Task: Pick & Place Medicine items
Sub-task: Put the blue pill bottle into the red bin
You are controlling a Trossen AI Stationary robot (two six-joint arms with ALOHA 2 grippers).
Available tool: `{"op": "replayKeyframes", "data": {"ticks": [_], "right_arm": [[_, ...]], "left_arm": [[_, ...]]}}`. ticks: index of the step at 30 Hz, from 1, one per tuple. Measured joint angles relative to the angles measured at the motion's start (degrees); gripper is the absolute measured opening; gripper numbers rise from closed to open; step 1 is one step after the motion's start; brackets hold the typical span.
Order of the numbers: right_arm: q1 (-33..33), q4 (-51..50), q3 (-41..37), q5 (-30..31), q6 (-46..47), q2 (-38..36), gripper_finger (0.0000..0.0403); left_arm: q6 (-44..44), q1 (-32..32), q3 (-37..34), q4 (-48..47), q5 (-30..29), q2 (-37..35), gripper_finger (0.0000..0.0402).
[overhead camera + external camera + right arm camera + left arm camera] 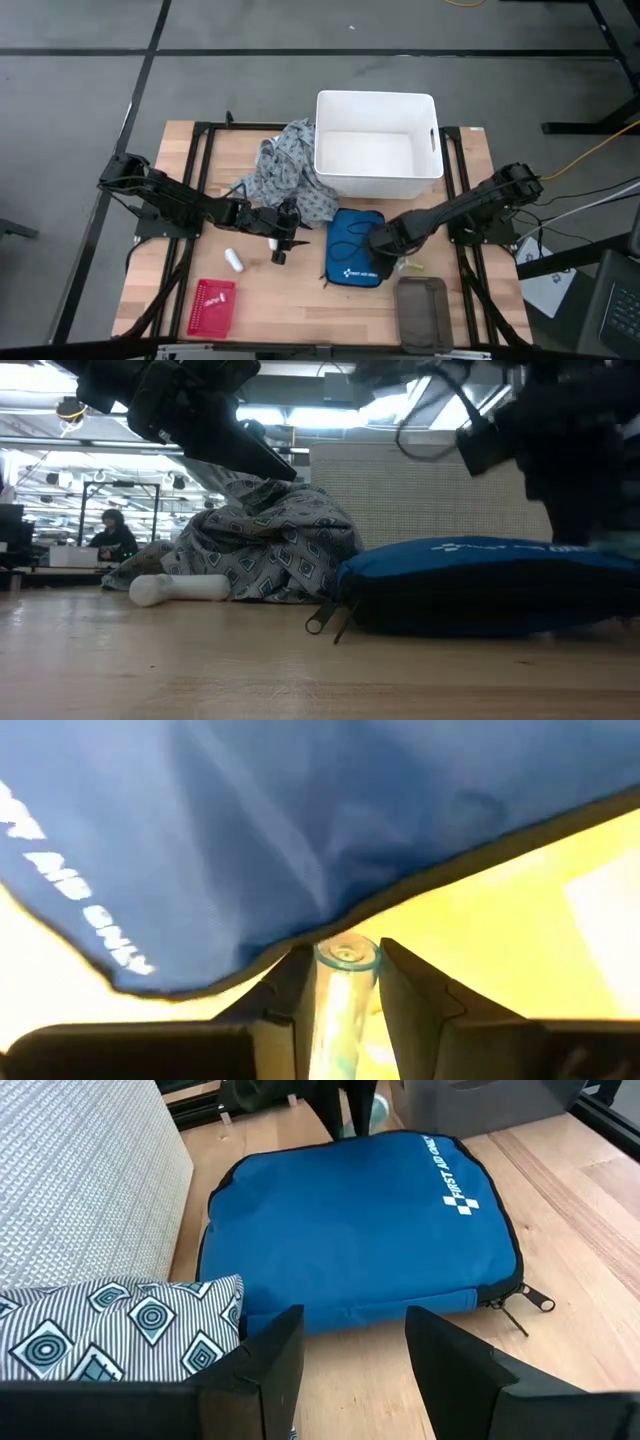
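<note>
Table: a light wooden table top [300, 300] on a black frame; grey floor lies all around it.
Near edge: a flat red plastic basket [211, 306] lies at the front left; a grey plastic tray stands at the front right.
Medicine item on the table: a small white cylinder bottle [233, 261] lies on its side on bare wood, just beyond the red basket.
Left gripper [345, 1355]: its two dark fingers stand apart with nothing between them. It hangs over the wood beside the white bottle, not touching it, and points at the blue bag.
Middle: a blue cloth first aid bag [356, 247] lies flat and zipped.
Right gripper [345, 982]: its fingers squeeze a small clear tube with a round rim [346, 960], right at the edge of the blue bag.
Open room: bare wood lies between the red basket and the blue bag.
Farther back: a crumpled grey patterned cloth [285, 178] touches a white plastic bin [377, 145].
Room: in the low view, a person [112, 535] sits far off.
</note>
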Motion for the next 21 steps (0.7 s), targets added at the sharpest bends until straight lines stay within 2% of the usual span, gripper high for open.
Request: {"op": "replayKeyframes", "data": {"ticks": [5,9,11,15,21], "right_arm": [[0.0,-8.22,8.11,3.64,-1.23,-0.02,0.011],[0.0,-12.4,14.41,8.28,-2.98,-0.09,0.0107],[0.0,-12.27,17.07,11.61,-4.63,-0.09,0.01],[0.0,-11.38,20.8,19.86,-8.08,-0.11,0.0094],[-0.21,-5.83,23.76,27.91,-15.99,-0.11,0.0109]], "left_arm": [[0.12,-0.61,0.0,0.02,-0.01,0.0,0.0173],[0.11,-0.65,0.0,0.27,-0.02,0.0,0.0173],[-0.09,-0.65,-0.02,1.16,0.19,0.0,0.0173],[-1.2,-0.65,-0.02,5.77,4.16,0.0,0.0173],[-1.33,-0.58,-0.02,10.42,5.52,-0.04,0.0173]]}}
